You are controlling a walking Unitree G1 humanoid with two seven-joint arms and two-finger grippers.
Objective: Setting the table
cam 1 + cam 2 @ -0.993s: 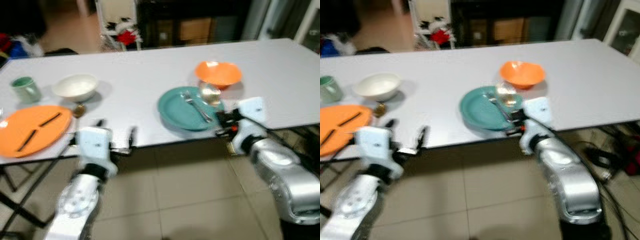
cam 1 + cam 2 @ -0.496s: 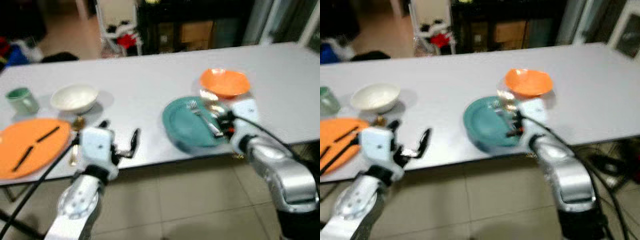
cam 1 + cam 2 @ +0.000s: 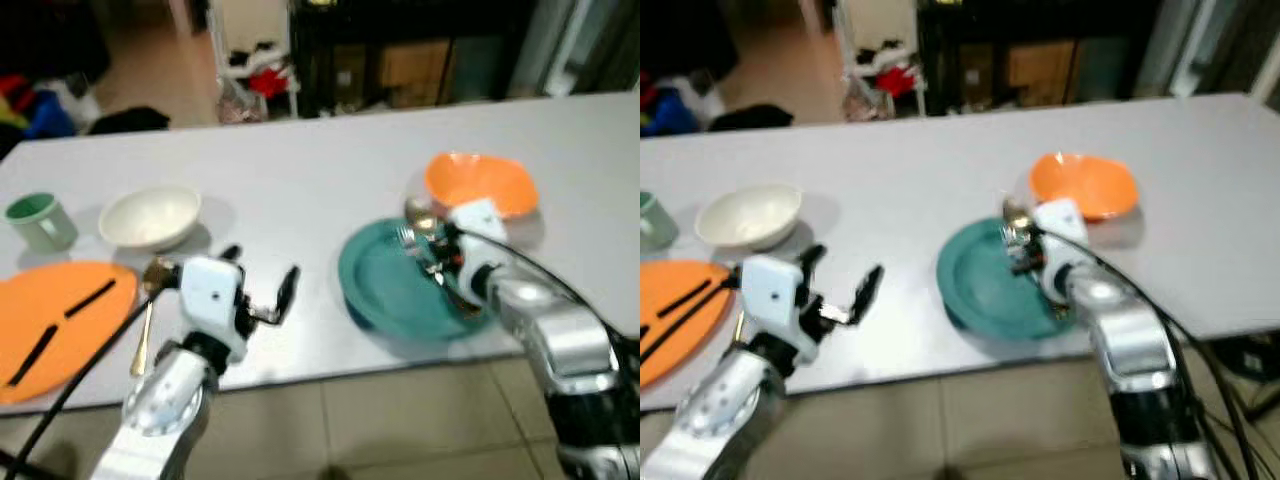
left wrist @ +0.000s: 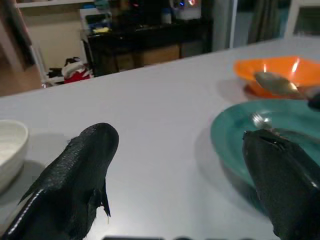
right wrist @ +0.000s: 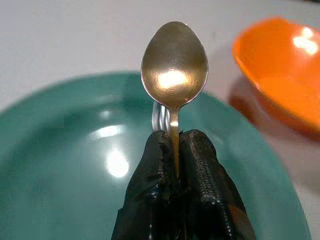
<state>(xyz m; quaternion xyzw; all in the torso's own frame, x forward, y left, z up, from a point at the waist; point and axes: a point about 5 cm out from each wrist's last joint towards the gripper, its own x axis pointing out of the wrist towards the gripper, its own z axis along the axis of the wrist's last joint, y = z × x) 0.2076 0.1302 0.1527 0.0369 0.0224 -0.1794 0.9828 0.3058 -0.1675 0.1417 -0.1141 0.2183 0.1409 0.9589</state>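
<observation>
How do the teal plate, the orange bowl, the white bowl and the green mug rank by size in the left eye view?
1. teal plate
2. orange bowl and white bowl, about alike
3. green mug; it sits far to the side, but it is clearly smallest.

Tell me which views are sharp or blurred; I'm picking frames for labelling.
Left eye view: soft motion blur throughout. Right wrist view: sharp on the spoon, with glare on it and the green plate. Left wrist view: the left tool looms dark.
</observation>
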